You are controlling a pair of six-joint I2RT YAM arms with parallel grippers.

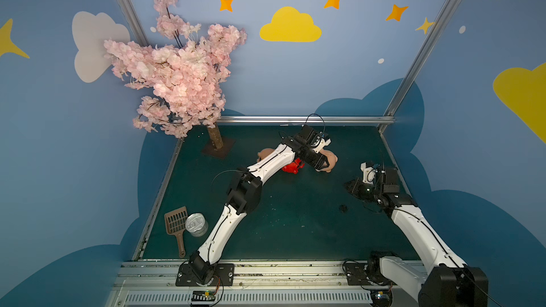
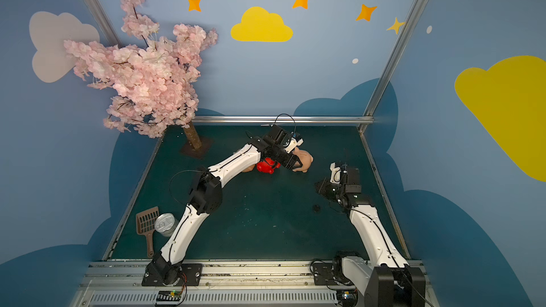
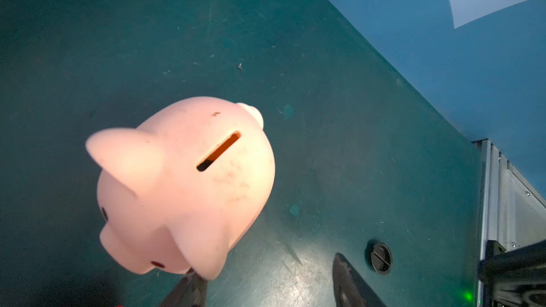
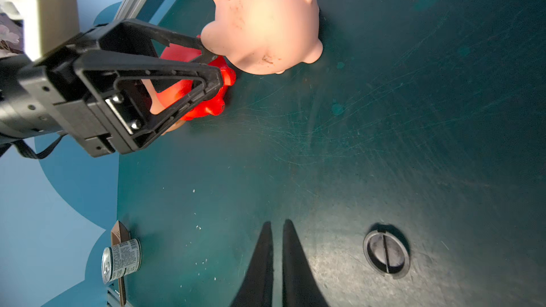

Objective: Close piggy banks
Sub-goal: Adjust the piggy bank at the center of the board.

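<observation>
left gripper (image 3: 266,270): jaws spread, nothing pinched, one finger (image 3: 186,290) seen at ear of pink pig (image 3: 189,184) | pink pig: stood upright on table (image 3: 118,54), slot up | red pig (image 1: 291,167): just beside it | second pink pig (image 1: 265,153): beyond, partly hidden by arm | right gripper (image 4: 277,225): jaws pressed together, empty | plug (image 4: 386,253): laid on table nearby

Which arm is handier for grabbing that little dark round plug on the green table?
Probably right: the right gripper hangs shut and empty beside the plug, while the left gripper stands open at a peach pig.
</observation>
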